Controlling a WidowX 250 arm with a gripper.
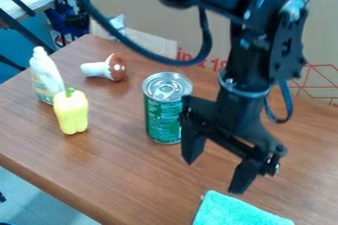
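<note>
Green can (162, 115) with a bare metal top and a pull tab stands upright near the middle of the tabletop (125, 169). Pale print covers its green label, too small and soft to make out, and the gripper (213, 177) hides part of its right side. The gripper hangs at the can's right and front, pointing down, its two fingers spread well apart with nothing between them. Whether the near finger touches the can cannot be told from this angle.

At the left, a white bottle (45, 73) stands with a label low on its side; the marks on it are unreadable, and a yellow bell pepper (71, 114) with a green stem, upright in front, covers part of it. Between these and the can, farther back, a toy mushroom (105, 69) lies on its side, its brown, white-spotted cap toward the can. A turquoise cloth (234, 213) lies near the gripper's right fingertip, cut off by the bottom edge. Behind, cardboard (132, 2) bears red lettering and lines, partly blocked by the arm and its cable.
</note>
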